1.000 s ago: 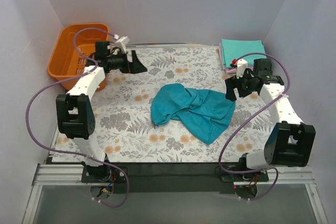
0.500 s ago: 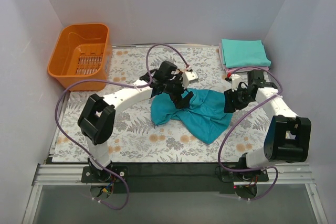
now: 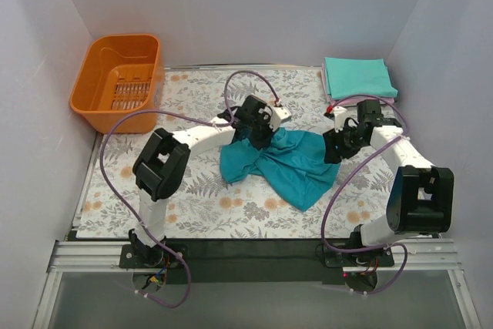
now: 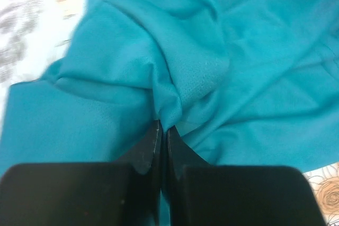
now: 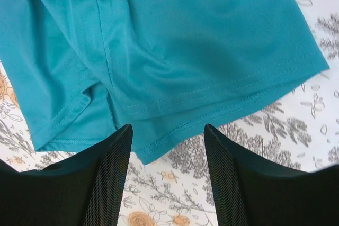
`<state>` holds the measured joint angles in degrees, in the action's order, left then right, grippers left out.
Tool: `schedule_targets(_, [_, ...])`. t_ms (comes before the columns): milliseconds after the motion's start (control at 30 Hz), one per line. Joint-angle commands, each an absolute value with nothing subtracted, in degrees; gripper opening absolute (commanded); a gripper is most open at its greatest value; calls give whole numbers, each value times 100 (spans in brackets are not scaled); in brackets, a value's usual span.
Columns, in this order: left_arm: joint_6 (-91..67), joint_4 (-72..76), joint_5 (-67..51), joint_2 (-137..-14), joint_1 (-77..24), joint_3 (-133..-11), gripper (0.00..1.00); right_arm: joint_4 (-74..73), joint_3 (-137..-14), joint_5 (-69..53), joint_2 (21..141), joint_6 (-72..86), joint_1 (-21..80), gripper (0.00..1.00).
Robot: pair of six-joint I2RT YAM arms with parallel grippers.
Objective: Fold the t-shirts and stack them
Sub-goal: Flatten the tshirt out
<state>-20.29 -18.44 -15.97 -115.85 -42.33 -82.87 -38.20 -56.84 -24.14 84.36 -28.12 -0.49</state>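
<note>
Left gripper (image 4: 163, 126) clenched on a puckered ridge of the smooth, crumpled deep teal-blue t-shirt (image 4: 249, 72), mid-table on the fern-printed cloth (image 3: 192, 182); right gripper (image 5: 168, 136) half open, mesh-textured fingers (image 5: 108, 178) over its stitched hem; folded mint-teal t-shirt (image 3: 358, 77) lies flat, rectangular, far right corner

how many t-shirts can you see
3: deep teal shirt crumpled in the middle; mint shirt folded at the far right corner; pink shirt edge showing under it. More could hide beneath.
</note>
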Motion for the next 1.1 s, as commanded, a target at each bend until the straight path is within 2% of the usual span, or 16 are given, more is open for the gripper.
schedule_targets(0, [-2573,-2161,-2071,-10707,-3388,-8683,0,-3534,-5924,-2216,8525,-2909,411,52])
schedule_targets(133, [-2742,-2531,-2653,-10573,-2840,-8552,0,-3375,-5818,-2127,8543,-2918,965,47])
schedule_targets(300, [-2935,-2689,-2795,-10661,-2655,-8350,0,-3129,-5801,-1970,8894,-2769,1379,44])
schedule_targets(533, [-3269,-2830,-2804,-10767,-2049,-8525,0,-2997,-5608,-1565,9457,-2742,1547,46])
schedule_targets(633, [-3357,-2979,-2830,-10775,-1732,-8543,0,-3015,-5572,-1319,9466,-2830,1547,22])
schedule_targets(667, [-3349,-3093,-2839,-10758,-1653,-8508,0,-3032,-5581,-1144,9440,-2882,1556,10])
schedule_targets(733, [-3200,-3207,-2839,-10601,-1407,-8264,0,-3128,-5660,-985,9291,-2935,1529,1])
schedule_targets(967, [-2707,-3252,-2576,-10169,-844,-7288,0,-3463,-5757,-914,8675,-3383,1371,1])
schedule_targets(1067, [-2794,-3234,-2417,-10274,-756,-7242,0,-3568,-5809,-914,8517,-3585,1318,1])
